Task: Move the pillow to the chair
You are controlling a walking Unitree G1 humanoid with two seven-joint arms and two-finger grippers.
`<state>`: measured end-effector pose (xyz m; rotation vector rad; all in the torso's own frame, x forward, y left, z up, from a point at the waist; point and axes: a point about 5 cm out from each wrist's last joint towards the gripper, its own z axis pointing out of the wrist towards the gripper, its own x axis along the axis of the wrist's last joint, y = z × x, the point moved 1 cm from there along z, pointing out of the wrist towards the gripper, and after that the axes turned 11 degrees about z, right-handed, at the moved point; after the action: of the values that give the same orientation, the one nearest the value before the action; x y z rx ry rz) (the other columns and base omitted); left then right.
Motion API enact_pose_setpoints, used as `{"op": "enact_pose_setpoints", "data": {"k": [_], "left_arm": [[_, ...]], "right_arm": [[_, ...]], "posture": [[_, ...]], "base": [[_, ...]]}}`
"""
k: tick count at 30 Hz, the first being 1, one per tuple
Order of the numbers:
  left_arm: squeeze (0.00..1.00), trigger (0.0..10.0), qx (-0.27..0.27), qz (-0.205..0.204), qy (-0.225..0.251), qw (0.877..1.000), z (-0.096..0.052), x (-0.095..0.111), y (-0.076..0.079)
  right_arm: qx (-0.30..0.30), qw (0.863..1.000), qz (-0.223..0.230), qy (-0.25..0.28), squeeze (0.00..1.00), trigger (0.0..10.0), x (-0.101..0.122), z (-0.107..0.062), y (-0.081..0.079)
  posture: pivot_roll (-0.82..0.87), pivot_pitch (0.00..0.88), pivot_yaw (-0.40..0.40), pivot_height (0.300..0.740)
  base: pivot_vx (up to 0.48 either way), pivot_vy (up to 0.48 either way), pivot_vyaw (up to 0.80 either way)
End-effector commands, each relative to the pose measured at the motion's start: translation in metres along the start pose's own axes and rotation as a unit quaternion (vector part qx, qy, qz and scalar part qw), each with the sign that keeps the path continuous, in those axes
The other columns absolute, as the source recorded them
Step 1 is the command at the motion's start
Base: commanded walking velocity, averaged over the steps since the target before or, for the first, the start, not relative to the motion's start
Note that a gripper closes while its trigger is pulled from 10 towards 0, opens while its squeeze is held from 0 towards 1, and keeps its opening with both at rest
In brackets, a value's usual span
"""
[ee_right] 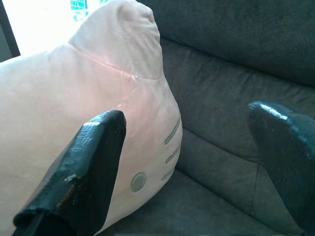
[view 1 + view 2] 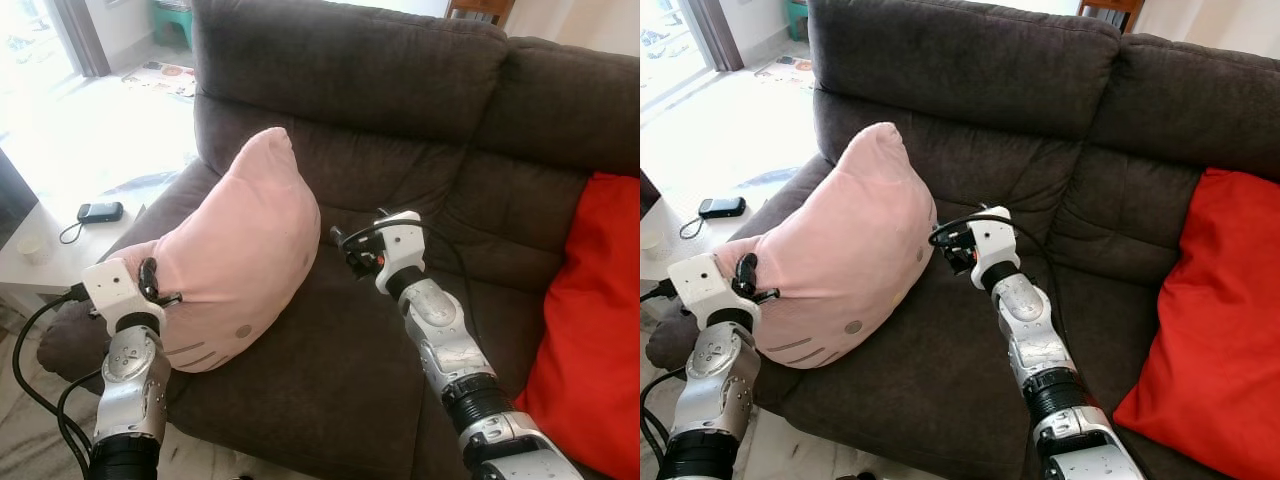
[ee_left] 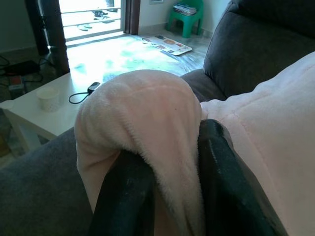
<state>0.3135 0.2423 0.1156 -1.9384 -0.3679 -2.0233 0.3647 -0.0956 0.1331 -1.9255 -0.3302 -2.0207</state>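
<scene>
on the dark brown sofa [image 2: 420,90] the pink pillow [image 2: 240,260] leans left of centre, its lower-left corner pinched in the left tool [image 2: 150,285], while the right tool [image 2: 345,250] gapes wide just beside its right edge.

My left end effector [image 2: 748,275] pinching the lower ear of the pink cat-face pillow [image 2: 840,250] on the dark brown sofa [image 2: 1040,120], my right end effector [image 2: 945,243] spread beside the pillow's other edge, red cushion [image 2: 1210,350] far right, phone [image 2: 720,207] on the white desk [image 2: 665,250] at left.
</scene>
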Motion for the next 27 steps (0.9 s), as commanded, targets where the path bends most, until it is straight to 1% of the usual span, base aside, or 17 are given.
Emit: {"op": "enact_pose_setpoints", "data": {"k": [1,9,15,17,18,19,20,21,22,24,25,26,27], "left_arm": [[1.00,10.0,0.035,0.002,0.050,0.998,0.003,0.021,-0.014],[1.00,10.0,0.043,-0.001,0.070,0.997,0.003,0.034,-0.017],[1.00,10.0,0.028,-0.004,0.083,0.996,0.000,0.041,-0.011],[1.00,10.0,0.004,0.005,0.086,0.996,-0.005,0.042,-0.003],[1.00,10.0,-0.013,0.021,0.087,0.996,-0.011,0.040,0.004],[1.00,10.0,-0.013,0.021,0.087,0.996,-0.011,0.040,0.004],[1.00,10.0,-0.025,0.026,0.088,0.996,-0.017,0.038,0.008],[1.00,10.0,-0.025,0.026,0.088,0.996,-0.017,0.038,0.008],[1.00,10.0,-0.038,0.028,0.088,0.995,-0.024,0.037,0.013],[1.00,10.0,-0.055,0.028,0.091,0.994,-0.030,0.036,0.019],[1.00,10.0,-0.078,0.031,0.095,0.992,-0.034,0.036,0.026],[0.00,10.0,-0.099,0.041,0.100,0.989,-0.038,0.035,0.032],[0.00,10.0,-0.116,0.052,0.106,0.986,-0.042,0.035,0.036]], "right_arm": [[-0.002,1.000,0.005,0.007,0.00,10.0,0.004,0.000,0.000],[0.001,1.000,0.006,0.008,0.00,10.0,0.004,0.001,-0.002],[0.001,1.000,0.008,0.010,0.00,10.0,0.004,0.001,-0.002],[-0.003,1.000,0.011,0.016,0.00,10.0,0.006,0.001,-0.001],[-0.006,1.000,0.012,0.020,0.00,10.0,0.006,-0.001,0.001],[-0.006,1.000,0.012,0.020,0.00,10.0,0.006,-0.001,0.001],[-0.009,1.000,0.014,0.022,0.00,10.0,0.004,-0.004,0.004],[-0.009,1.000,0.014,0.022,0.00,10.0,0.004,-0.004,0.004],[-0.019,0.999,0.015,0.023,0.00,10.0,0.002,-0.007,0.009],[-0.030,0.999,0.017,0.021,0.00,10.0,0.000,-0.010,0.013],[-0.034,0.999,0.016,0.020,0.00,10.0,-0.001,-0.012,0.015],[-0.038,0.999,0.016,0.021,0.00,10.0,-0.002,-0.014,0.017],[-0.043,0.999,0.016,0.023,0.00,10.0,-0.003,-0.016,0.020]], "posture": [[0.11,0.107,-0.038,0.740],[0.11,0.107,-0.038,0.740],[0.11,0.109,-0.037,0.740],[0.11,0.109,-0.037,0.740],[0.11,0.109,-0.037,0.740],[0.11,0.109,-0.037,0.740],[0.11,0.107,-0.033,0.740],[0.11,0.107,-0.033,0.740],[0.11,0.107,-0.033,0.740],[0.11,0.105,-0.031,0.740],[0.11,0.105,-0.031,0.740],[0.11,0.101,-0.031,0.740],[0.11,0.101,-0.031,0.740]], "base": [[0.000,0.000,0.00],[0.000,0.000,0.00],[0.000,0.000,0.00],[0.000,0.000,0.00],[0.000,0.000,0.00],[0.000,0.000,0.00],[0.000,0.000,0.00],[0.000,0.000,0.00],[0.000,0.000,0.00],[0.000,0.000,0.00],[0.000,0.000,0.00],[0.000,0.000,0.00],[0.000,0.000,0.00]]}}
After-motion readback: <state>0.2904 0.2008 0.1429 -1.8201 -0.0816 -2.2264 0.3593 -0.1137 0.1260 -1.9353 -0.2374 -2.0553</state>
